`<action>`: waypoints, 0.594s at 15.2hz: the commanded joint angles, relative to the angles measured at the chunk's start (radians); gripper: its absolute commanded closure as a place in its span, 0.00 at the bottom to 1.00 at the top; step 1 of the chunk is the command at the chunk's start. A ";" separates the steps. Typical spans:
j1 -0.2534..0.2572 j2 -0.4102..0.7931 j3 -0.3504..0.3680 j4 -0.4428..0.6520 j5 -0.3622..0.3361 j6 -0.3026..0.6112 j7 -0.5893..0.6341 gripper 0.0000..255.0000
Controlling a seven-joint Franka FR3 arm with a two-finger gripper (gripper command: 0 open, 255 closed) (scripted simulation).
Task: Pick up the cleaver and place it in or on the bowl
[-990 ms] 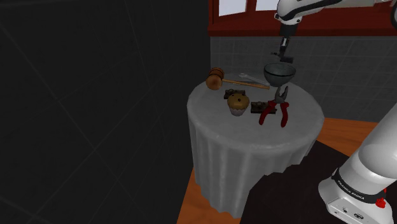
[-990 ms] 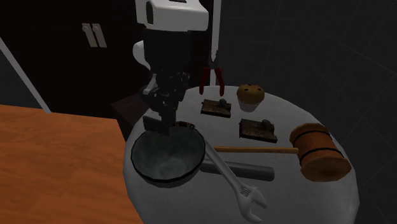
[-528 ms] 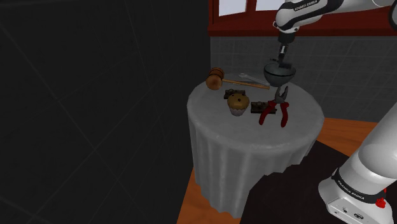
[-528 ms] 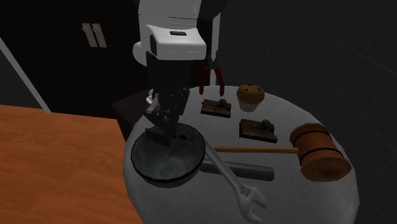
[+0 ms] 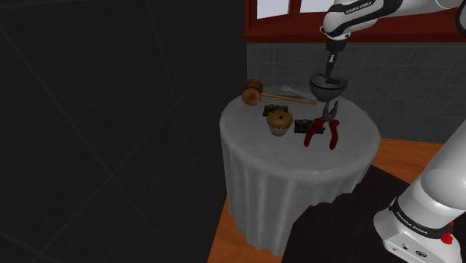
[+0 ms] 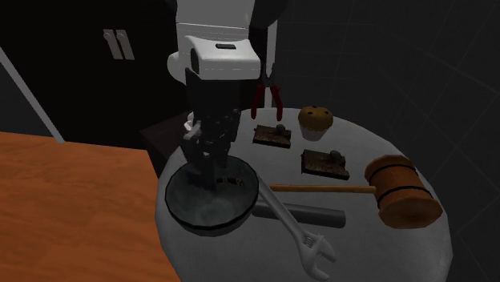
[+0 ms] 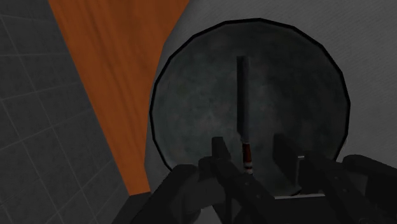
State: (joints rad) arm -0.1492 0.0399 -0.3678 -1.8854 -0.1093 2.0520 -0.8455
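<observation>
Orange wooden floor (image 5: 403, 153), grey tiled wall (image 5: 418, 75) beneath a red-brown sill (image 5: 284, 33). White arm (image 5: 437, 179) with small dark lettering (not legible). One round tabletop (image 5: 351, 128) under a grey cloth. On it: one dark bowl (image 7: 191, 108), one wooden mallet (image 6: 401, 192), one wrench (image 6: 296, 228), one pair of red-handled pliers (image 5: 326, 123), one muffin (image 6: 315, 122), two brown slabs (image 6: 272, 136). One cleaver (image 7: 242, 95) inside the bowl, seen edge-on in the wrist view, between the fingers of the gripper (image 7: 249, 145), spread apart and clear of it.
</observation>
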 commanded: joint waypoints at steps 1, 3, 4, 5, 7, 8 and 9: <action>0.000 0.000 0.000 0.000 0.000 0.000 0.000 0.00; 0.000 0.000 0.000 0.000 0.000 0.000 0.000 0.00; 0.000 0.000 0.000 0.000 0.000 0.000 0.000 0.00; 0.000 0.000 0.000 0.000 0.000 0.000 0.000 0.00; 0.005 -0.021 0.004 0.043 -0.006 -0.063 0.004 0.00; 0.008 -0.029 0.006 0.066 -0.008 -0.095 0.006 0.00; 0.009 -0.035 0.008 0.086 -0.010 -0.120 0.007 0.00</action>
State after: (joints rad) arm -0.1414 0.0098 -0.3613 -1.8229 -0.1183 1.9613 -0.8389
